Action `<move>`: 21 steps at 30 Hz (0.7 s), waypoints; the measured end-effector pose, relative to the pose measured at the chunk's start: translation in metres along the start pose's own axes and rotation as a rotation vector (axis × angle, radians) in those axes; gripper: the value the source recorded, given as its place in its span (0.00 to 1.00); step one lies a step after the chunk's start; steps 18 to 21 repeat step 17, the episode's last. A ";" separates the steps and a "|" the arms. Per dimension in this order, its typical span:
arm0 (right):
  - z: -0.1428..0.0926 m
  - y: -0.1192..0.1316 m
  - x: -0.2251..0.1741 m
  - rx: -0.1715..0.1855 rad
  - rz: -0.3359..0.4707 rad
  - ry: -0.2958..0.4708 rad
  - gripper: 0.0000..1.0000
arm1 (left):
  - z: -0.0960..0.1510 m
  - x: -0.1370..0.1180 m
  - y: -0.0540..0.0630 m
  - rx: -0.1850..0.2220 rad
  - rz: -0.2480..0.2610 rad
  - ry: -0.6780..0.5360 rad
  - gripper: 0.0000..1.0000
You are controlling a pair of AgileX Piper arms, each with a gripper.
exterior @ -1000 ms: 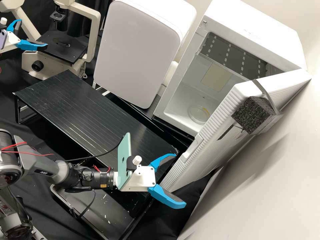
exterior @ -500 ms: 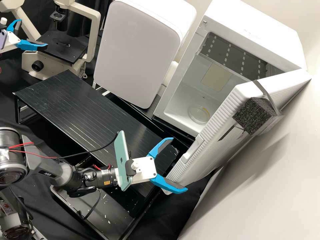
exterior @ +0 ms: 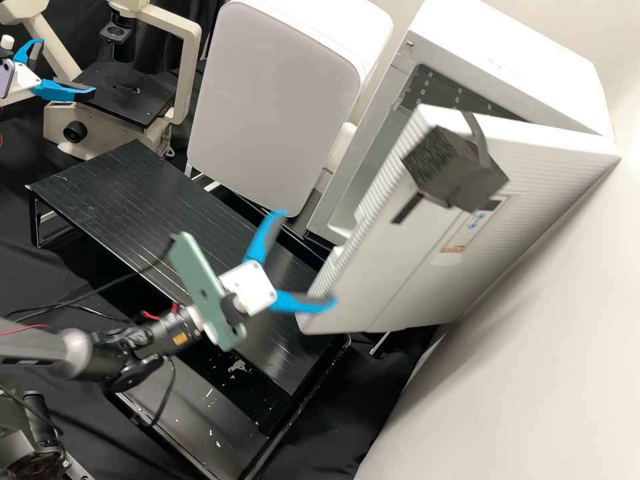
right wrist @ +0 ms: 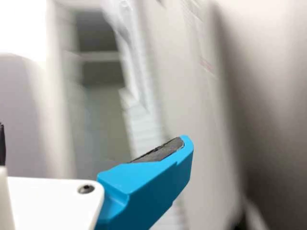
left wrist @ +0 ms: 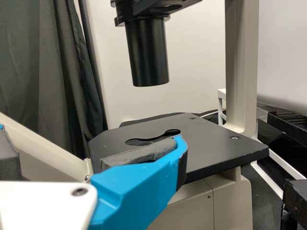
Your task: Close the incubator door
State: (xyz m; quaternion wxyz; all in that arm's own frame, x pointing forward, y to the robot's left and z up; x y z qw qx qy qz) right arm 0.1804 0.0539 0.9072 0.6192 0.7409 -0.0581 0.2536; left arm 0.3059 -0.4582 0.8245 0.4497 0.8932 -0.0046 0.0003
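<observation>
A black-draped bench point(exterior: 337, 427) carries a beige microscope point(exterior: 57, 127) and a black stand point(exterior: 133, 200).

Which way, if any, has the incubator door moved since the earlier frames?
Yes: the door has swung toward the incubator body, closing partway; it's still ajar.

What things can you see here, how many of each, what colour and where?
Boxy incubator: one, white, back right in the high view.
Ribbed incubator door: one, white, partly open.
Foam block: one, black, strapped to the door.
Rounded box: one, white, pale grey front, left of the incubator.
Metal microscope: one, cream, black stage, back left.
Grooved flat-topped stand: one, black, before the rounded box.
Hanging curtain: black, behind the microscope.
Mounted phones: two, pale green and purple, one per gripper.
Right gripper: one, white, blue fingers open, near the door's edge.
Left gripper: one, same colours, open, by the microscope.
</observation>
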 end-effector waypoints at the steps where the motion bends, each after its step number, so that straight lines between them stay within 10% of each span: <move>1: -0.007 -0.001 -0.002 0.002 -0.011 0.041 1.00 | 0.000 0.000 0.000 0.000 0.000 0.000 1.00; 7: -0.031 -0.006 -0.009 -0.029 -0.005 0.149 1.00 | 0.000 0.000 0.000 0.000 0.000 0.000 1.00; 21: -0.024 -0.024 -0.010 -0.031 -0.040 0.094 1.00 | 0.000 0.000 0.000 0.000 0.000 0.000 1.00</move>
